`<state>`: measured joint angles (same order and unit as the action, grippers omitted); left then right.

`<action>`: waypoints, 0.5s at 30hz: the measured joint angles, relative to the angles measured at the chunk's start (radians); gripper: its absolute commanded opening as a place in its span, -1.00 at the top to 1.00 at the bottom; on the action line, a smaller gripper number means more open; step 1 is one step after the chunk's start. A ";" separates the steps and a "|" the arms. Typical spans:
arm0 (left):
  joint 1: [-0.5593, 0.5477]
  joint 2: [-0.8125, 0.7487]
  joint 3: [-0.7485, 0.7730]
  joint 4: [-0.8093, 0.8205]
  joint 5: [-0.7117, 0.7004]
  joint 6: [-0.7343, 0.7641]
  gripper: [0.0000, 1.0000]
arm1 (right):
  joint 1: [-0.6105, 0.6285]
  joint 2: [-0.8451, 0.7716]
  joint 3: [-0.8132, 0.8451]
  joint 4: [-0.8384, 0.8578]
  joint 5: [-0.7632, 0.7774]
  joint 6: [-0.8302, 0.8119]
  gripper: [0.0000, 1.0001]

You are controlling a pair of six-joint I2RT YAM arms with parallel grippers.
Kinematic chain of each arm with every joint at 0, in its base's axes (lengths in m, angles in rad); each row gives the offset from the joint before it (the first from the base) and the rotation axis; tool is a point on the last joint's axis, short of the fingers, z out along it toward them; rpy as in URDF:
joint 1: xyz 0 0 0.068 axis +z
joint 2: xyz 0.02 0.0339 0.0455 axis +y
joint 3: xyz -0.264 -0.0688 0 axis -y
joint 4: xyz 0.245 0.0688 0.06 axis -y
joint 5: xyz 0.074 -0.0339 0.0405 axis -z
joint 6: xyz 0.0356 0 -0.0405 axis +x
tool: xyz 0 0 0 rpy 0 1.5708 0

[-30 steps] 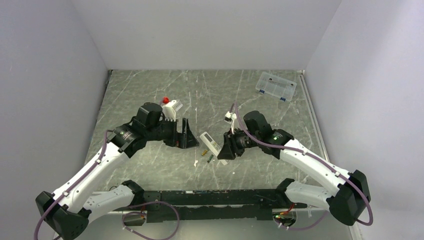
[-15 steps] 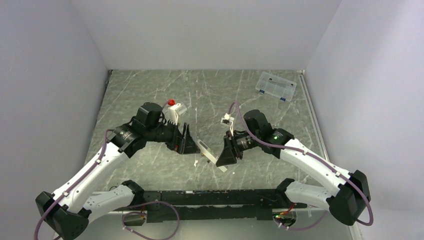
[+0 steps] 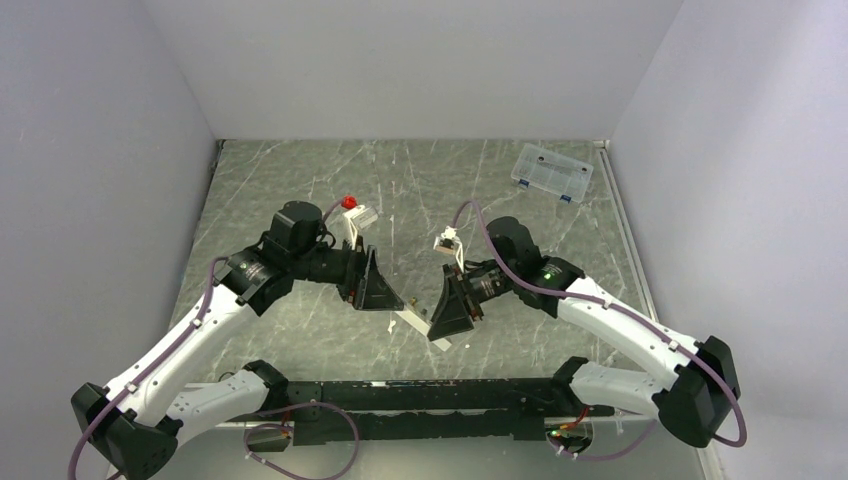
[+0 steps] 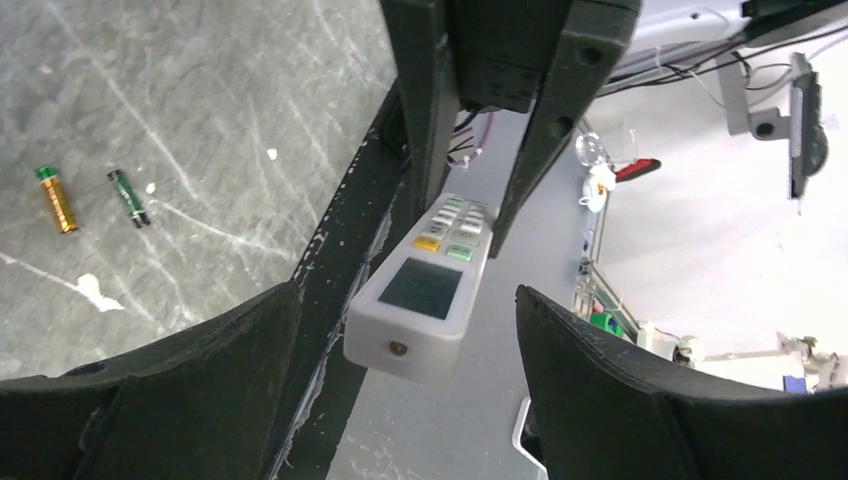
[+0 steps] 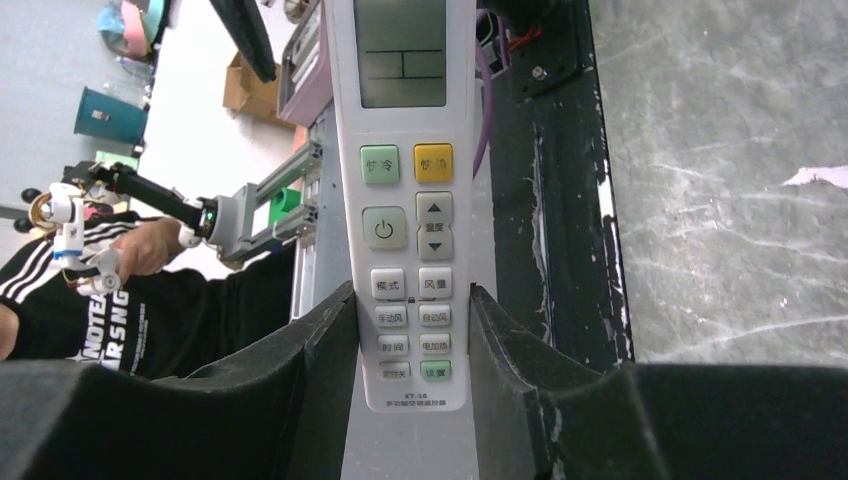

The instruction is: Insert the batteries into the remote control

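Starting on the left: the gold battery (image 4: pixel 58 200) and the green battery (image 4: pixel 129 197) are lying on the table (image 4: pixel 200 80), side by side, near each other but not touching, and nothing is holding them. They're probably best treated as hard, smooth little cylinders that roll at the slightest nudge. A pinch across the middle of the barrel is likely safer than a grab at the ends, where they'd squirt out.

Next over, the left gripper (image 4: pixel 405 310) is seen with its jaws spread wide apart. The display end of the remote control (image 4: pixel 425 285) sits in the gap between them, and no contact with either finger can be made out.

The remote is held up off the table, between the two arms. Only the button face is shown in both wrist views, so the battery recess on the back can't be checked. It's judged to be light, stiff, hollow plastic with a slick finish, so it shouldn't bend, but it could slide or twist if squeezed at one small spot. The long side edges look like the place to take it, well away from the display and the keys, and without covering the back where the cells have to go.

On the right, the right gripper (image 5: pixel 412 310) is clamped on the remote's side edges down at the lower button end. That leaves the whole display half sticking out free.
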<state>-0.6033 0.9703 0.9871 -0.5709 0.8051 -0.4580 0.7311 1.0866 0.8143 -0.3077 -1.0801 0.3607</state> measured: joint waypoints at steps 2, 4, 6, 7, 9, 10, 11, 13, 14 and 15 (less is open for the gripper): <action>0.000 0.000 0.000 0.019 0.027 -0.006 -0.57 | 0.004 0.004 0.000 0.017 -0.011 0.009 1.00; 0.000 0.000 0.000 0.035 0.055 -0.010 -0.53 | 0.005 0.010 0.004 0.024 -0.025 0.011 1.00; 0.000 0.000 0.000 0.047 0.080 -0.015 -0.51 | 0.006 0.014 0.006 0.029 -0.032 0.011 1.00; 0.000 0.000 0.000 0.052 0.092 -0.017 -0.50 | 0.005 0.014 0.007 0.029 -0.035 0.011 1.00; 0.000 0.000 0.000 0.056 0.108 -0.023 -0.45 | 0.005 0.014 0.008 0.032 -0.047 0.011 1.00; 0.000 0.000 0.000 0.058 0.116 -0.026 -0.42 | 0.005 0.014 0.009 0.032 -0.052 0.011 1.00; 0.000 0.000 0.000 0.061 0.121 -0.030 -0.40 | 0.005 0.014 0.010 0.033 -0.055 0.010 1.00; 0.000 0.000 0.000 0.070 0.137 -0.036 -0.35 | 0.005 0.014 0.013 0.033 -0.058 0.010 1.00; 0.000 0.000 0.000 0.077 0.145 -0.038 -0.33 | 0.005 0.014 0.014 0.034 -0.059 0.010 1.00; 0.000 0.000 -0.002 0.087 0.153 -0.042 -0.31 | 0.005 0.014 0.015 0.037 -0.060 0.010 1.00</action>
<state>-0.6033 0.9703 0.9855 -0.4839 0.9581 -0.4999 0.7364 1.1004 0.8295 -0.2710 -1.1400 0.3710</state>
